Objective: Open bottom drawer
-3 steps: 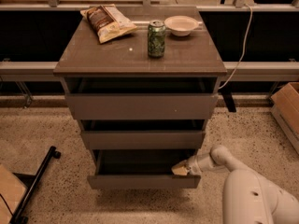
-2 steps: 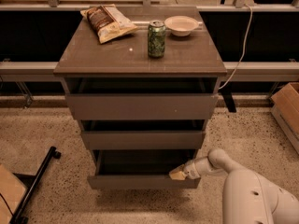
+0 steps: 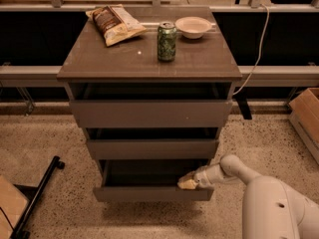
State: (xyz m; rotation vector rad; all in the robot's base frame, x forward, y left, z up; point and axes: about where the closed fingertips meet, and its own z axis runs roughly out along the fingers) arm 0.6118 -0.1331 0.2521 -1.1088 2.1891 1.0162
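Reaching in from the near right, the robot's arm [image 3: 238,167] has its gripper [image 3: 188,183] at the top edge of the bottom drawer [image 3: 149,193], close to the right end of that front panel. The gripper is spread; whether it is truly hooked over the edge, I cannot tell; its tan tip just meets the panel. The bottom drawer sits lowest in the cabinet [image 3: 149,63], under the middle drawer [image 3: 152,149] and top drawer [image 3: 149,113]. It stands out nearer than both, with a dark gap showing behind its front, so I judge the opening partly done.

The main risk is the off-centre contact: pulling from the right end could skew the drawer on its runners and jam it. With no handle, the tip could also slide off the thin edge and lose the drawer. A hard tug might rock the cabinet, and the green soda can [image 3: 166,41] on top, standing near the bowl [image 3: 193,26] and chip bag [image 3: 115,23], could tip.
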